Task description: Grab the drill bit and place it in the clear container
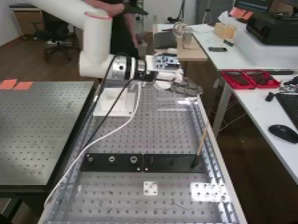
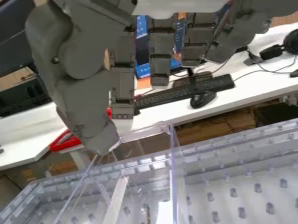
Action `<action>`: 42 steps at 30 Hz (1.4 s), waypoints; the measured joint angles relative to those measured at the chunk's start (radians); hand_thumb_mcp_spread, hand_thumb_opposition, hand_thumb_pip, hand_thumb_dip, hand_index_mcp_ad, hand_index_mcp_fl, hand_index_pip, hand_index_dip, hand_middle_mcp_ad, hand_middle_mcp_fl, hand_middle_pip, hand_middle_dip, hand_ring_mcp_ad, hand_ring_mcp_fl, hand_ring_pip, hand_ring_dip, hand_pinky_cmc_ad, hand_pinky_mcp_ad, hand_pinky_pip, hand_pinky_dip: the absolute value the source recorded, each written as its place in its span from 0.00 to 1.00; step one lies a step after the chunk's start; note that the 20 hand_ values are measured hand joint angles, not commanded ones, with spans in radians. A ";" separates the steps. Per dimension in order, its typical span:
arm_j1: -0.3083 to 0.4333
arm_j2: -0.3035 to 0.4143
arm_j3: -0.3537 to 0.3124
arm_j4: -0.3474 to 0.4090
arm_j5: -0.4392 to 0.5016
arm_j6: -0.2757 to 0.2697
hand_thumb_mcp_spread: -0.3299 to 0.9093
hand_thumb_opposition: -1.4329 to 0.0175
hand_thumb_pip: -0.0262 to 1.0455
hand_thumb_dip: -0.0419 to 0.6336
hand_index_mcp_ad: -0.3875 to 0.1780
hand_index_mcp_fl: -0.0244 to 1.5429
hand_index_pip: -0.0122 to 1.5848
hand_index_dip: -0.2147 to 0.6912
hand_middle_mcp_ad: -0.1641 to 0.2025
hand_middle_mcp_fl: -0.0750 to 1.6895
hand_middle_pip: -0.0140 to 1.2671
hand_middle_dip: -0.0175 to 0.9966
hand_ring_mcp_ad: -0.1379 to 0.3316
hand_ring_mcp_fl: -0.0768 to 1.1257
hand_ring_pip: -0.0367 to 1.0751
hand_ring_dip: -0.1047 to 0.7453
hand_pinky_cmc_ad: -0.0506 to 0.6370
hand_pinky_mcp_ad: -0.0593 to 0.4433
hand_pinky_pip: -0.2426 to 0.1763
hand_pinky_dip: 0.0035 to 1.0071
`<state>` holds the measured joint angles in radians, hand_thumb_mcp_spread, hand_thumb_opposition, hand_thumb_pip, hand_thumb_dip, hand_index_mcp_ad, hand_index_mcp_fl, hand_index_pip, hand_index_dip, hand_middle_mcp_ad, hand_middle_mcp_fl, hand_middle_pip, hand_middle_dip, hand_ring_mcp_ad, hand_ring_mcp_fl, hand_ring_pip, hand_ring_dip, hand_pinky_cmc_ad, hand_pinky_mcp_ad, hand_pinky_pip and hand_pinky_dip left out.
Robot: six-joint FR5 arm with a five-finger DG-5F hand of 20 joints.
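The hand (image 1: 181, 88) is over the far right part of the perforated bench. In the wrist view the hand (image 2: 83, 90) has straight, relaxed fingers, the thumb apart from them, and nothing visible between. Just below is the clear container; its upright wall (image 2: 176, 175) runs beside the thumb tip. In the high view the clear container (image 1: 174, 109) stands under the hand near the right rail. A small thin brownish thing (image 2: 147, 214) is seen through the clear plastic; I cannot tell whether it is the drill bit.
A black plate (image 1: 113, 161) with round holes crosses the bench, and a thin tan stick (image 1: 201, 142) leans up from its right end. A white block (image 1: 118, 104) stands below the arm. Cables loop along the bench's left. Red trays (image 1: 249, 80) lie on the white side table.
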<state>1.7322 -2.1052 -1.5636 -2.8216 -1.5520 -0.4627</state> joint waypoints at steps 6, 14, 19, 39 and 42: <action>-0.019 0.051 -0.033 0.029 0.007 -0.004 0.66 0.39 0.55 0.46 0.46 0.41 0.28 0.67 0.61 0.18 0.10 0.26 0.54 0.10 0.11 0.17 0.51 0.31 0.36 0.17; -0.094 0.215 -0.135 0.096 0.064 -0.041 0.64 0.41 0.55 0.46 0.48 0.40 0.18 0.68 0.60 0.18 0.10 0.26 0.55 0.09 0.12 0.17 0.46 0.32 0.35 0.17; -0.137 0.306 -0.189 0.110 0.102 -0.070 0.60 0.45 0.48 0.46 0.52 0.41 0.09 0.73 0.60 0.19 0.10 0.26 0.57 0.09 0.12 0.17 0.44 0.32 0.35 0.17; -0.221 0.480 -0.235 0.048 0.131 -0.106 0.50 0.50 0.35 0.25 0.63 0.43 0.03 0.93 0.65 0.17 0.10 0.26 0.64 0.08 0.12 0.17 0.43 0.42 0.35 0.24; -0.224 0.490 -0.233 0.048 0.126 -0.116 0.50 0.50 0.35 0.22 0.63 0.44 0.03 0.95 0.65 0.17 0.10 0.26 0.64 0.08 0.12 0.17 0.43 0.41 0.35 0.26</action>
<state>1.5082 -1.6155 -1.7964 -2.7731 -1.4264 -0.5789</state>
